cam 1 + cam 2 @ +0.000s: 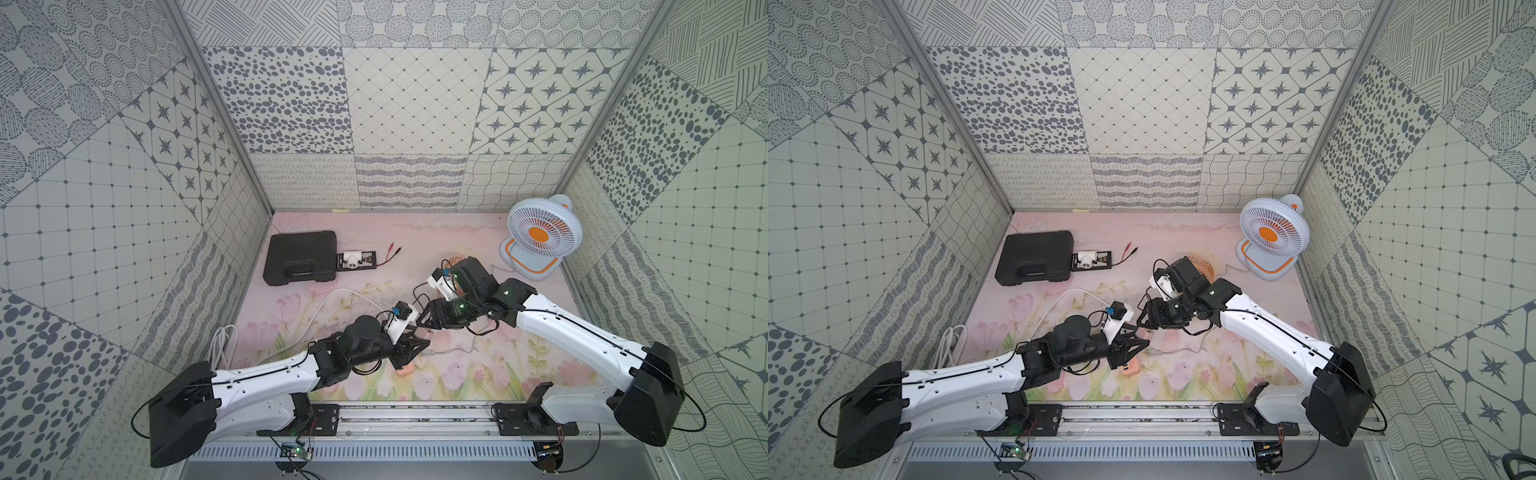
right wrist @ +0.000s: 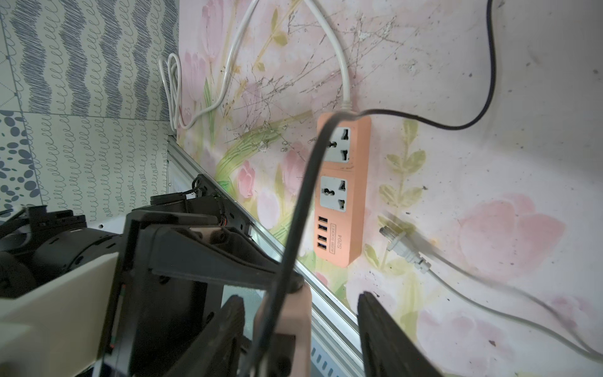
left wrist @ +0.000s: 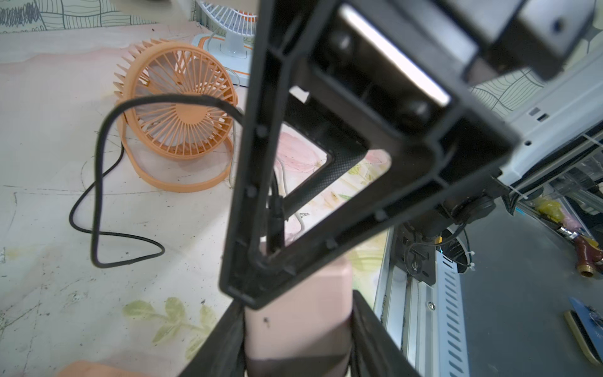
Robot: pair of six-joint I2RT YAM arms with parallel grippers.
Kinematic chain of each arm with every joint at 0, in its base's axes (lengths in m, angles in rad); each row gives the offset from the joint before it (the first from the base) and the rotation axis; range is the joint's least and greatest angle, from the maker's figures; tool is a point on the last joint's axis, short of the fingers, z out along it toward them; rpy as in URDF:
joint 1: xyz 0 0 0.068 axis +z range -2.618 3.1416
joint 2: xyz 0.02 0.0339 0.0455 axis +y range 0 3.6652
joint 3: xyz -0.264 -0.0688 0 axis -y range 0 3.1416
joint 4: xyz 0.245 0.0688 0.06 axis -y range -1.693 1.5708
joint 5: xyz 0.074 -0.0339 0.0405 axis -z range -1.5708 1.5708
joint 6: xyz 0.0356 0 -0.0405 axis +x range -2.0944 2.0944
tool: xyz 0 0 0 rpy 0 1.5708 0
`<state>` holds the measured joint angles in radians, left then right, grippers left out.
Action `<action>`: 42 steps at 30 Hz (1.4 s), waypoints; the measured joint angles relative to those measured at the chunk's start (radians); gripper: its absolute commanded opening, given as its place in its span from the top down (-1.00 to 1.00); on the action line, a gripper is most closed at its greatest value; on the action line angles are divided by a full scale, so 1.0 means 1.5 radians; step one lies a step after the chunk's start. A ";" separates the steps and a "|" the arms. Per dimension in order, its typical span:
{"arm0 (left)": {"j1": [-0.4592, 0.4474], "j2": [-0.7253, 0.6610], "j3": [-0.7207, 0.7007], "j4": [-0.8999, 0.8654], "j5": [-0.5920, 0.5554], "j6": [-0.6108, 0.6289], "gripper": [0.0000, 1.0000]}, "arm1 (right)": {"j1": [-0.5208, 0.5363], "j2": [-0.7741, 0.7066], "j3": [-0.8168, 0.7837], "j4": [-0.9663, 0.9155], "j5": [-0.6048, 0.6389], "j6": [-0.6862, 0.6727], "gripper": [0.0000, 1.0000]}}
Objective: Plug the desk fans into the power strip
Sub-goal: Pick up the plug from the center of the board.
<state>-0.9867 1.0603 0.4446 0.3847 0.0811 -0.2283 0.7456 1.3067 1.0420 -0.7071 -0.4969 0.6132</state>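
Two fans: a white desk fan [image 1: 538, 232] with an orange hub stands in the far right corner. An orange fan [image 3: 179, 111] sits nearer the middle, mostly hidden behind the right arm in both top views.
Power strip: the power strip [image 2: 342, 189] lies flat on the floral mat [image 1: 478, 374], near the middle, partly under the left arm's wrist in both top views. Its thick white cord [image 2: 342, 65] runs off to the left.
Left gripper: the left gripper [image 3: 297, 339] is clamped on a pink plug [image 3: 300, 310], one finger on each side of it, held above the mat over the strip's area.
Black cord: a black cord [image 3: 98, 182] leaves the pink plug and loops across the mat beside the orange fan.
Right gripper: the right gripper [image 2: 301, 303] meets the left one from the right, its jaws parted around the pink plug. A gap shows on one side; I cannot tell whether the other finger touches.
Grey plug: a grey plug [image 2: 404, 246] with a thin grey cord lies on the mat just right of the strip, apart from it.
Far left: a black case [image 1: 301, 257] lies shut.
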 measured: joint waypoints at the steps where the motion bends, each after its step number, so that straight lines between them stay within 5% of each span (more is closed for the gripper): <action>1: -0.002 -0.002 0.001 0.000 -0.002 0.007 1.00 | 0.001 0.000 -0.002 0.000 0.000 0.001 -0.15; 19: -0.036 0.027 0.030 -0.025 -0.075 0.087 1.00 | 0.021 -0.036 -0.025 -0.016 0.027 0.018 0.07; 31: -0.041 0.032 0.030 -0.035 -0.093 0.102 1.00 | 0.043 -0.037 -0.025 -0.016 0.043 0.002 0.82; 35: -0.042 0.031 0.028 -0.032 -0.099 0.101 0.05 | 0.043 -0.037 -0.025 -0.014 0.046 0.002 1.00; 42: -0.042 -0.016 0.008 -0.023 -0.164 0.054 -0.61 | 0.033 -0.063 -0.040 -0.012 0.114 0.013 1.00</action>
<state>-1.0504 1.0367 0.4561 0.3500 -0.1654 -0.1471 0.7952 1.2125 0.9825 -0.7250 -0.3260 0.6331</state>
